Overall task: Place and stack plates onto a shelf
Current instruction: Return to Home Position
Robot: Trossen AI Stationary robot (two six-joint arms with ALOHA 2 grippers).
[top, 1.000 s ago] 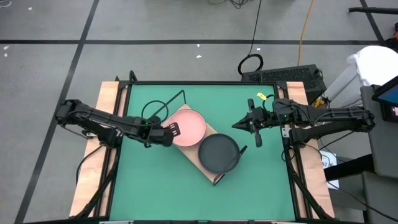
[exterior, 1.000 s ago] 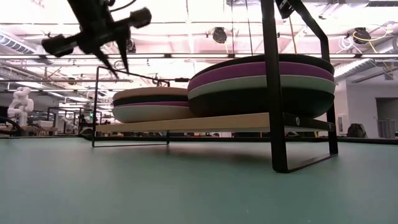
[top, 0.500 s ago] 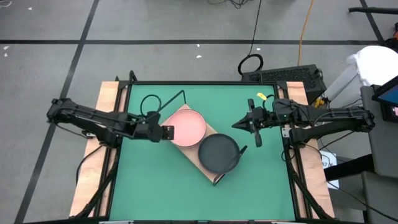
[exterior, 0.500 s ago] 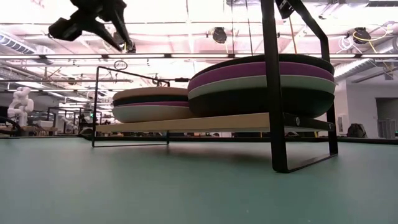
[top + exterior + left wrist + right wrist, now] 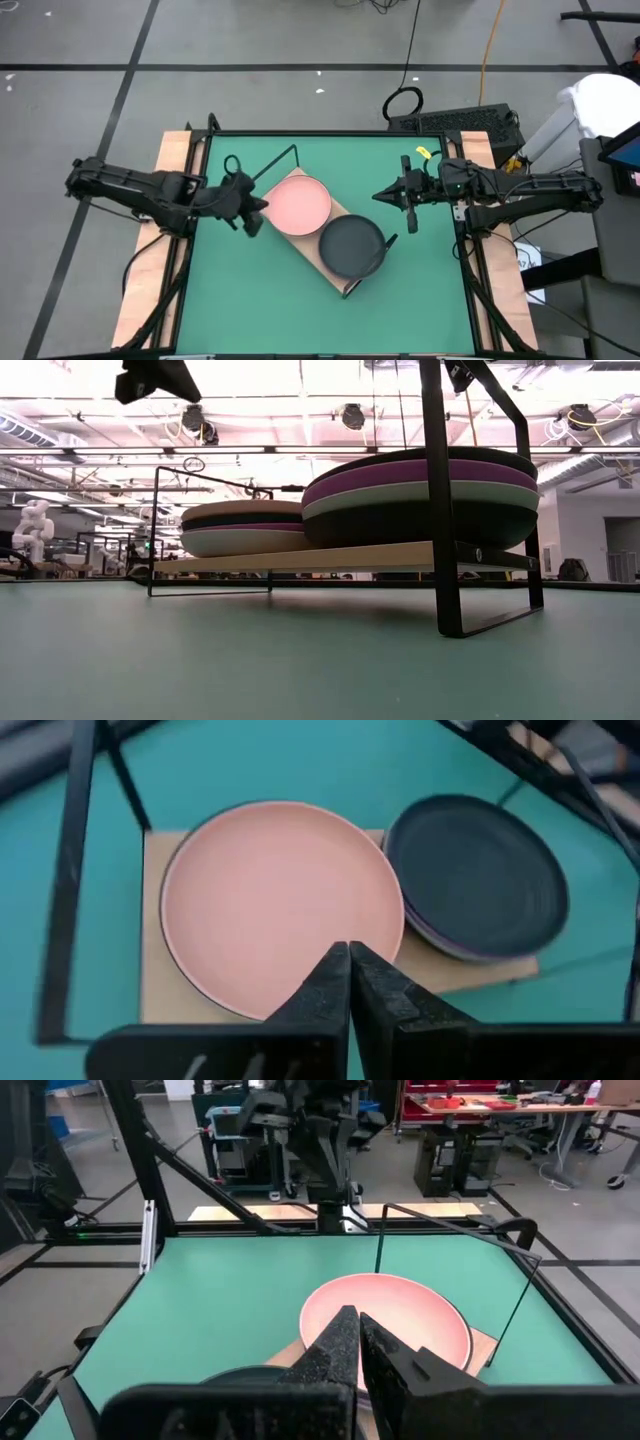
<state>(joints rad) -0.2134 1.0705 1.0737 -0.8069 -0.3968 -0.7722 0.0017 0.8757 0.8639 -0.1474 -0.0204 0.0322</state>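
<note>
1. Left gripper [image 5: 256,207], fingers pressed together and empty, hung just left of the light-wood, black-wire-framed shelf [image 5: 322,262].
2. Pink-topped plate stack [image 5: 298,203] occupied the shelf's left end; dark grey-topped plate stack [image 5: 351,245] occupied its right end.
3. Right gripper [image 5: 381,196], fingers likewise together and empty, hung right of the shelf.

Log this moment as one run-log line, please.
shelf: loaded | topmost: pink plate, black plate | left end effector: shut | right end effector: shut

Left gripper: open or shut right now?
Shut. In the left wrist view, the left gripper has its fingers touching, nothing between them.
</note>
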